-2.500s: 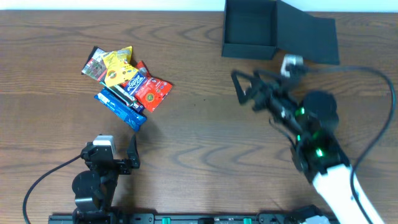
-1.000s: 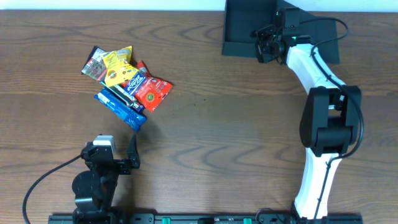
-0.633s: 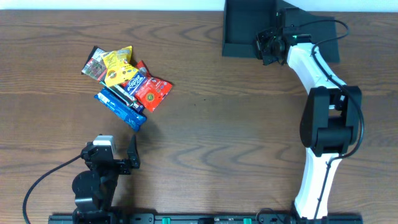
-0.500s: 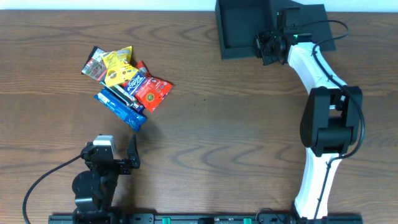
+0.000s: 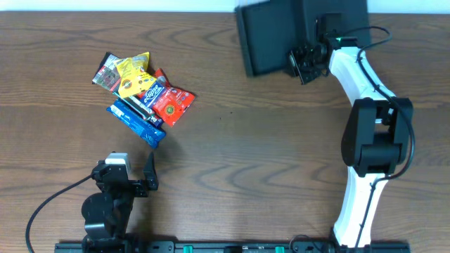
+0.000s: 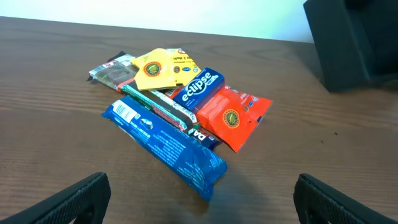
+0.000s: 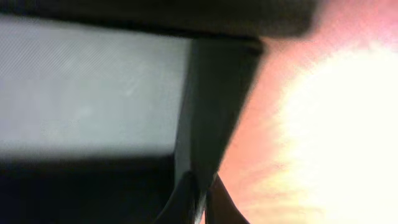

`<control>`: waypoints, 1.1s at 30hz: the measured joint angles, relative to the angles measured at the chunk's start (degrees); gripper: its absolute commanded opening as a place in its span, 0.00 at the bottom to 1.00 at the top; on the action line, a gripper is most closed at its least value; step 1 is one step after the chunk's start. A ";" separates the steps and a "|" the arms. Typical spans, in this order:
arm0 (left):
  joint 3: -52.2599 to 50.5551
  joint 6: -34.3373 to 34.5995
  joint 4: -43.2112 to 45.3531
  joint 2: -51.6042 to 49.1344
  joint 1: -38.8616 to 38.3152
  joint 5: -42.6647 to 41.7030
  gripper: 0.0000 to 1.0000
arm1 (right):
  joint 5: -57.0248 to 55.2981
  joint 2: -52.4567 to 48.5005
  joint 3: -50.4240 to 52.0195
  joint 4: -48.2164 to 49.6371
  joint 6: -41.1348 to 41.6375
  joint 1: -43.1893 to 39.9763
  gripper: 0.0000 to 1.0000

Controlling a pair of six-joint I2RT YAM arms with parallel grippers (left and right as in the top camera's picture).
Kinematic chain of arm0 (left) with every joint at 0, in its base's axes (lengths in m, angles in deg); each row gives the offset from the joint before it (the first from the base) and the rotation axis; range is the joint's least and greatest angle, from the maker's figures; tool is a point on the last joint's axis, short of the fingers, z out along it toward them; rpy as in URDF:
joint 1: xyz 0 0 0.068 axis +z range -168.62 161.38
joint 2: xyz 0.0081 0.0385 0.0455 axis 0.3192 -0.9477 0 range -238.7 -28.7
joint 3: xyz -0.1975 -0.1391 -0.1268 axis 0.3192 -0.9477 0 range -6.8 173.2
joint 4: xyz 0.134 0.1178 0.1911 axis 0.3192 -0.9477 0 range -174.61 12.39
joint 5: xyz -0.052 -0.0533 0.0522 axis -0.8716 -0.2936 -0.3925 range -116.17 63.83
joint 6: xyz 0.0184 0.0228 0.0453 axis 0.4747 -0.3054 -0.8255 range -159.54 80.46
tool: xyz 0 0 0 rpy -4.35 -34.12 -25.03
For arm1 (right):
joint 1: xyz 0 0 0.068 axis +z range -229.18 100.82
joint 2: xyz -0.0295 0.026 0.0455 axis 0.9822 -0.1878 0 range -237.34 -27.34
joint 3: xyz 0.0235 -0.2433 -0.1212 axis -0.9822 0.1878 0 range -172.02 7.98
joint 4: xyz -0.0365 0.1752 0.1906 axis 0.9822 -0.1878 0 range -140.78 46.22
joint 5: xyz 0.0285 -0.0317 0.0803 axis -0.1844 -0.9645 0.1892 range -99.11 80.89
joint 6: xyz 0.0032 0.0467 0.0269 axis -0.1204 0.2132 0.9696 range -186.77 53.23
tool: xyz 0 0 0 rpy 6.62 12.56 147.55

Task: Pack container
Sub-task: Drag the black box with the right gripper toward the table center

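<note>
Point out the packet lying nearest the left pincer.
The long blue packet: it lies at the pile's front edge, facing the left pincer; the red packet and yellow packet sit farther back.

brown wooden table carries a heap of snack packets and the container.

Right gripper, open before, now tight on the container wall; container further left, slightly askew

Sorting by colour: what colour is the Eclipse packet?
Eclipse packet: blue, white lettering; left wrist view.
</note>
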 measured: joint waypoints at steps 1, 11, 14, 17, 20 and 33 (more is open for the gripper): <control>0.00 0.00 0.00 0.00 0.00 0.00 0.95 | 0.76 0.33 -0.04 -3.34 -3.30 0.02 0.01; 0.02 0.00 0.00 0.00 0.00 0.00 0.95 | -5.79 4.81 0.22 -23.61 -22.16 1.07 0.01; 0.02 0.00 0.00 0.00 0.00 0.00 0.95 | -10.08 5.81 0.42 -27.28 -26.08 2.25 0.01; 0.00 0.00 0.00 0.00 0.00 0.02 0.95 | -14.12 7.15 0.63 -29.16 -29.83 4.22 0.01; 0.00 0.00 0.00 0.00 0.00 0.00 0.95 | -17.40 8.24 0.63 -29.27 -33.99 7.41 0.01; 0.00 0.00 0.00 0.00 0.00 0.00 0.95 | -25.14 8.44 0.63 -29.49 -43.15 12.94 0.01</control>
